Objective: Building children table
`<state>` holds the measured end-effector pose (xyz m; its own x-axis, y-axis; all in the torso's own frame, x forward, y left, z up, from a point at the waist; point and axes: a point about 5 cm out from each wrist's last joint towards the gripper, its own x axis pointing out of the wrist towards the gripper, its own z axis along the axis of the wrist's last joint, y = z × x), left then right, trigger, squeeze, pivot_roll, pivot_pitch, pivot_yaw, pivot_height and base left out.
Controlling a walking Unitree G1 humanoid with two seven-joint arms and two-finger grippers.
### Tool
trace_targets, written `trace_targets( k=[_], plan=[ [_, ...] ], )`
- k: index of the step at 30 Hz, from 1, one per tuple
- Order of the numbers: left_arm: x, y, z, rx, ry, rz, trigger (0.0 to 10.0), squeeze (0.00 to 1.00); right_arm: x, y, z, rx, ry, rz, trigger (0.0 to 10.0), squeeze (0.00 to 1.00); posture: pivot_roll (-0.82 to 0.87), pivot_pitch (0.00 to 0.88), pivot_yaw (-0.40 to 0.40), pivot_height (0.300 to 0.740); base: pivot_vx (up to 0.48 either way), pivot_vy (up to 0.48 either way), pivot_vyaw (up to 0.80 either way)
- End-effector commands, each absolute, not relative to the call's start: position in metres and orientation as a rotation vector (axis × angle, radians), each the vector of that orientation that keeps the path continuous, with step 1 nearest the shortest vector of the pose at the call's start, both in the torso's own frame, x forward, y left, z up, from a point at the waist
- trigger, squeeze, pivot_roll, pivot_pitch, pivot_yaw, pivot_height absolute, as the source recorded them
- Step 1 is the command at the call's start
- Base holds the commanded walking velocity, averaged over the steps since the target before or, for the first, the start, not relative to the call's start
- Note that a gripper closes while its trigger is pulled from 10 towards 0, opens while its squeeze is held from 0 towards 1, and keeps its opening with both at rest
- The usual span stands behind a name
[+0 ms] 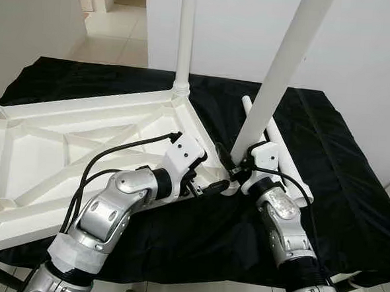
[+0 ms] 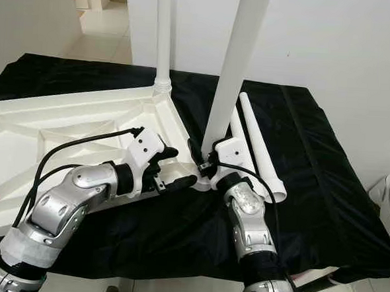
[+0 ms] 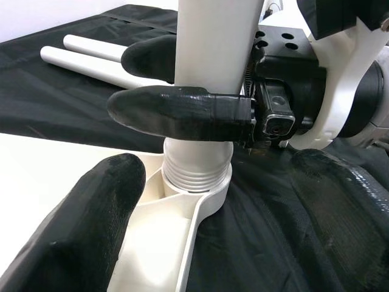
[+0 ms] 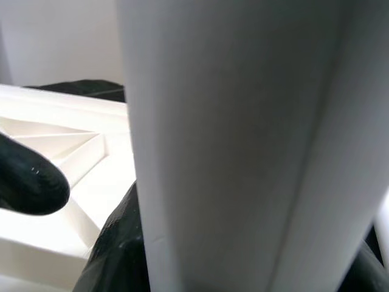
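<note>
Nearest in the left eye view are the two silver arms, reaching forward over a black cloth [image 1: 338, 194] that covers the work surface. The left gripper [image 1: 209, 186] rests at the near corner of the white tabletop [image 1: 42, 156], which lies upside down with its ribbed underside up; its fingers are spread, one over the corner's edge. The right gripper [image 1: 237, 163] pinches the leaning table leg [image 1: 278, 78] low down, just above the corner socket. A second leg [image 1: 185, 33] stands upright in the far corner socket. In the right eye view, two loose legs [image 2: 261, 150] lie side by side on the cloth just beyond the right arm. The left wrist view looks between its own spread fingertips [image 3: 91, 237] at the leaning leg's ribbed end seated in the socket [image 3: 197, 182], with the right gripper's black fingers [image 3: 176, 109] clamped on either side of the leg just above it. The right wrist view is close on the white leg [image 4: 243, 146], with the tabletop's ribs behind.
</note>
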<state>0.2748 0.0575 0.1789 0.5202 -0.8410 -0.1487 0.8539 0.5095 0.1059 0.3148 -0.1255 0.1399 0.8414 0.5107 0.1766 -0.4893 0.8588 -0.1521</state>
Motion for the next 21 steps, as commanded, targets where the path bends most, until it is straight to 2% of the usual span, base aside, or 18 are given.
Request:
trace_targets(
  k=[1,10,21],
  plan=[
    [0.2747,0.0589,0.1817,0.170,0.076,-0.994,10.0,0.00,0.3127,-0.1308,0.1122,-0.097,-0.056,0.535,10.0,0.00,0.11,0.012,-0.030,0.740,0.000,0.000,0.00],
    [0.2749,0.0594,0.1837,0.170,0.073,-0.992,10.0,0.00,0.3117,-0.1310,0.1123,-0.102,-0.068,0.567,10.0,0.00,0.11,0.023,-0.028,0.740,0.000,0.000,0.00],
    [0.2762,0.0616,0.1854,0.168,0.073,-0.983,10.0,0.00,0.3133,-0.1353,0.1159,0.025,-0.057,0.557,10.0,0.00,0.11,0.032,-0.024,0.740,0.000,0.000,0.00]
  ],
)
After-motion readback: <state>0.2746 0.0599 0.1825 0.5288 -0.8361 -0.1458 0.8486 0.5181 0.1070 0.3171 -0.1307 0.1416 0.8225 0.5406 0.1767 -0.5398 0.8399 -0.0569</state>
